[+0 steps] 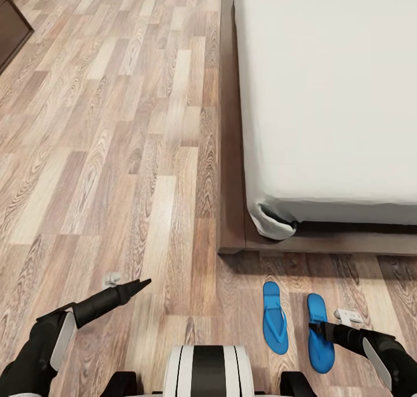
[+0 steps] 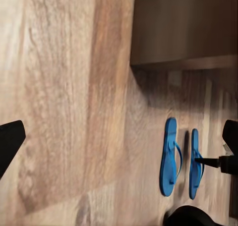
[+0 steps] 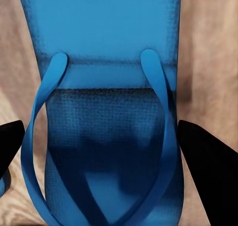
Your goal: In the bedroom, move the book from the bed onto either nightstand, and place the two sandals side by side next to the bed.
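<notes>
Two blue sandals are side by side, one on and one just above the wood floor just off the foot of the bed point(image 1: 230, 153). One sandal point(image 1: 274, 317) is on the left and the other sandal point(image 1: 319, 345) on the right. My right gripper point(image 1: 315, 327) holds the right sandal point(image 3: 106, 62) just off the floor, with a black finger point(image 3: 208, 161) on either side of its straps. My left gripper point(image 1: 141, 283) hangs open over bare floor, well to the left of the pair. From the left wrist, both sandals point(image 2: 168, 156) show beside the bed frame point(image 2: 183, 28). The book and the nightstand are out of view.
The pale mattress point(image 1: 330, 95) fills the right, with a bunched sheet corner point(image 1: 272, 220) at the platform's near corner. A dark brown piece of furniture point(image 1: 11, 29) stands at the far left. Wood floor point(image 1: 116, 153) stretches along the bed's left side. My base point(image 1: 207, 371) sits at the bottom.
</notes>
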You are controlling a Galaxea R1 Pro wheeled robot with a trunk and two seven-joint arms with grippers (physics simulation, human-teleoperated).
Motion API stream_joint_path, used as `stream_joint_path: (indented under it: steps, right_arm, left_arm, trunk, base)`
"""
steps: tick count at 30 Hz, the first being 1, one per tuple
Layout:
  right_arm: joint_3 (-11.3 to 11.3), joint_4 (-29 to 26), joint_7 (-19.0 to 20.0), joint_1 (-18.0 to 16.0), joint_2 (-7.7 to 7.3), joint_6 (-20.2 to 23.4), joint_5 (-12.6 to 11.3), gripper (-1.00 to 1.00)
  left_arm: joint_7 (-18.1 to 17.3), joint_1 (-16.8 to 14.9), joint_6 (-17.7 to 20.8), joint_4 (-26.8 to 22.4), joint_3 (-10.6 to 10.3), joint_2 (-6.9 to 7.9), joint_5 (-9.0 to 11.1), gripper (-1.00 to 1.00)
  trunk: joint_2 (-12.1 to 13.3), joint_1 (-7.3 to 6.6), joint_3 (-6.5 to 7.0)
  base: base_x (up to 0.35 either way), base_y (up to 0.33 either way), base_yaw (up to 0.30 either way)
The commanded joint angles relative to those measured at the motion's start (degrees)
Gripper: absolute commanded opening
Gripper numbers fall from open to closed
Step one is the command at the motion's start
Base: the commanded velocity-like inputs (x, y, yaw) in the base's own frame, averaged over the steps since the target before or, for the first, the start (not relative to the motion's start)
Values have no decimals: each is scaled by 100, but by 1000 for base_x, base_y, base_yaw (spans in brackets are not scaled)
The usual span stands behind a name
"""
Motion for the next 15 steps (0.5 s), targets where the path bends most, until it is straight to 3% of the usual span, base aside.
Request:
stream_joint_path:
  steps: [1,6,15]
  right_arm:
    - [-18,-8,13,0,1,47,-35,-100]
    - [-24,-11,24,-1,1,47,-35,-100]
    - [-26,-11,24,1,1,46,-35,-100]
  left_arm:
    - [-28,5,69,-33,2,-3,35,100]
    - [-60,23,107,-80,0,-9,55,100]
    - [-59,26,111,-81,-8,-20,54,100]
  trunk:
    - [-1,-1,-3]
    - [-1,-1,-3]
    - [-13,22,-202]
  base:
    - [0,0,0]
    - [0,0,0]
    - [0,0,0]
